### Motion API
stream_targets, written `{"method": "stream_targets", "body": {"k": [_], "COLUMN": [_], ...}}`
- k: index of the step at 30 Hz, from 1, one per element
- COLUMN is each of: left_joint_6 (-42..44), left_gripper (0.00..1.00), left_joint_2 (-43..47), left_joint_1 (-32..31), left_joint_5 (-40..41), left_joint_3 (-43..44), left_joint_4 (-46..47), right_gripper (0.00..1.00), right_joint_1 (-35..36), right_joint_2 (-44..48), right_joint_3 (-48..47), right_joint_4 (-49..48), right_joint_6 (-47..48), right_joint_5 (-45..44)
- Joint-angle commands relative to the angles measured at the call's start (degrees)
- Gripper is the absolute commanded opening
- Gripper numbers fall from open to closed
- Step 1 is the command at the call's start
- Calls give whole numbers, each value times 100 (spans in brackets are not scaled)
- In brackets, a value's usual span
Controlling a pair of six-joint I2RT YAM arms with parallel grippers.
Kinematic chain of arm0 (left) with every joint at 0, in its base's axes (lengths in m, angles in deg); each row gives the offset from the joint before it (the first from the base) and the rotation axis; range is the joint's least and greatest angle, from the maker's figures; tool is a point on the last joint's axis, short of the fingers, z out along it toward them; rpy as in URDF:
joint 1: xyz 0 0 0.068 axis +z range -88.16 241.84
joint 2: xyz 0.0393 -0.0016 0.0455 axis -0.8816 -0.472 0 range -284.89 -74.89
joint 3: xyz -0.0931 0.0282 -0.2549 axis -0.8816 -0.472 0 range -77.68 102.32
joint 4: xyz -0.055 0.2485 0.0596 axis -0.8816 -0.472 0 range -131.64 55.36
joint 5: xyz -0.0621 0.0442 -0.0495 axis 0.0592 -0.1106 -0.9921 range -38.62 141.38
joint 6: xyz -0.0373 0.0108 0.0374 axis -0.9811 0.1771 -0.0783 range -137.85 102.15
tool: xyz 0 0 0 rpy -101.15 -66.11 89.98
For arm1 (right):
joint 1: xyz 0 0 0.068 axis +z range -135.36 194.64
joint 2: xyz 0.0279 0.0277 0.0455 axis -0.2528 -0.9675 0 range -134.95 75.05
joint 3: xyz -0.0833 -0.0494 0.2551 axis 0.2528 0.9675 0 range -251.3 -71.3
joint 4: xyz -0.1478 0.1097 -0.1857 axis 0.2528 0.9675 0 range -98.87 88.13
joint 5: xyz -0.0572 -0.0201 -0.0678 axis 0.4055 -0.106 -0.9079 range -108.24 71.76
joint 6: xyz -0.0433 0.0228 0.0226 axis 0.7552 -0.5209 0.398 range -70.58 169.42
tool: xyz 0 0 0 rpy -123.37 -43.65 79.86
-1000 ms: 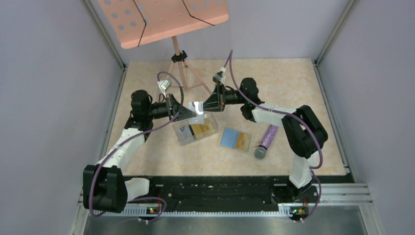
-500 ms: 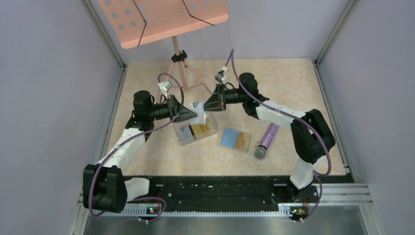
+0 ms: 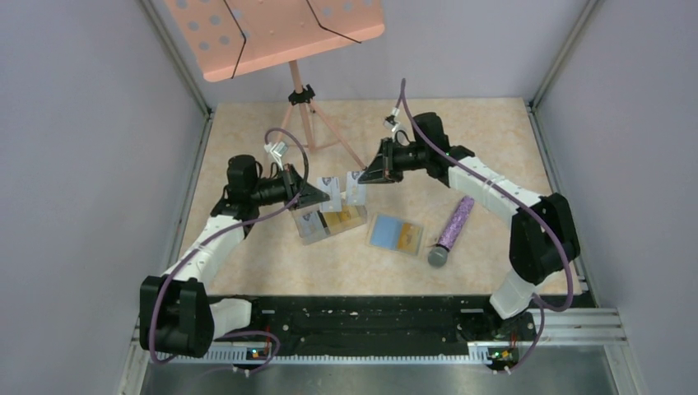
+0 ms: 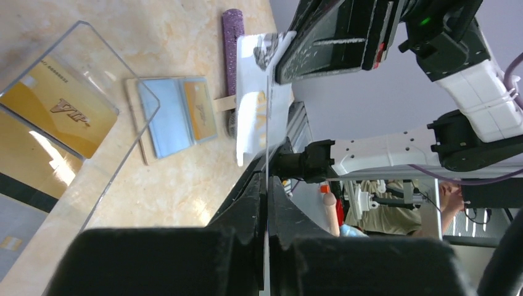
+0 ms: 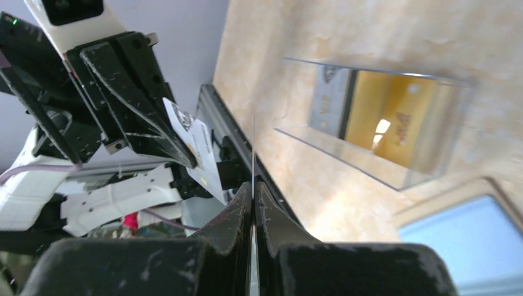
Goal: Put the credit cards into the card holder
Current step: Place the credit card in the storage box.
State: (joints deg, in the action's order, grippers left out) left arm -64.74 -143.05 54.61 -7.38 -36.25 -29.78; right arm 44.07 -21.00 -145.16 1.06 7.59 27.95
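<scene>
My left gripper [image 3: 319, 194] is shut on a white printed credit card [image 3: 331, 192] held on edge above the clear box; this card also faces the right wrist view [image 5: 194, 145]. A short gap to the right, my right gripper [image 3: 362, 176] is shut on a second white printed card [image 3: 355, 188], which shows flat in the left wrist view [image 4: 254, 92]. In each wrist view the gripper's own card is only a thin line between shut jaws [image 4: 267, 179] [image 5: 253, 185]. The card holder [image 3: 396, 234] lies open on the table, light blue inside, with an orange card in it.
A clear plastic box [image 3: 317, 226] with gold cards [image 4: 61, 111] sits under both grippers. A purple glitter microphone [image 3: 451, 230] lies right of the card holder. A pink music stand [image 3: 276, 33] rises at the back, its legs [image 3: 309, 127] behind the grippers.
The two grippers were together on the white cards over the box. They have drawn apart, each carrying one card. The right arm has swung a little to the right.
</scene>
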Motion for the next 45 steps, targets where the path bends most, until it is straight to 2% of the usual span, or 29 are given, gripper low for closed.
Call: {"method": "stream_targets", "body": {"k": [1,5,15,16,19,21,26,30,38,41,45], "left_joint_6": [609,943,1320,1351,1618,1822,1959,1835,1782,1904,2102], "left_gripper": [0,0,1,4,22,30,37,40,40,40,34], "left_joint_2": [-161,-441,-1270,-1360,-1570,-1654,-1713,-1548,-1322,-1233,-1320], "left_joint_1": [10,2,-356,-431,-720,-945,-1413,-1571,-1635,-1740,-2062], "left_joint_5": [582,1156,1784,1859,2314,2793,4065,4895,5066,4790,4256], "left_joint_3": [136,163,172,232,651,974,1671,1811,1695,1764,1784], "left_joint_4": [-739,-1235,-1297,-1351,-1883,-2372,-3405,-3822,-3757,-3553,-3179], "right_gripper": [0,0,0,0,0,0,0,0,0,0,0], "right_joint_1": [-360,-632,-1076,-1091,-1111,-1111,-1122,-1142,-1221,-1311,-1398], "right_joint_2": [501,710,1182,1197,1185,1149,1015,947,886,877,835], "right_joint_3": [101,340,1134,1194,1315,1390,1572,1697,1917,2045,2216], "right_joint_4": [633,856,1301,1353,1468,1482,1447,1369,1268,1175,1032], "right_joint_6": [606,809,1335,1402,1580,1638,1711,1733,1733,1649,1571], "right_joint_5": [-388,-395,-817,-898,-1105,-1129,-1160,-1200,-1239,-1220,-1160]}}
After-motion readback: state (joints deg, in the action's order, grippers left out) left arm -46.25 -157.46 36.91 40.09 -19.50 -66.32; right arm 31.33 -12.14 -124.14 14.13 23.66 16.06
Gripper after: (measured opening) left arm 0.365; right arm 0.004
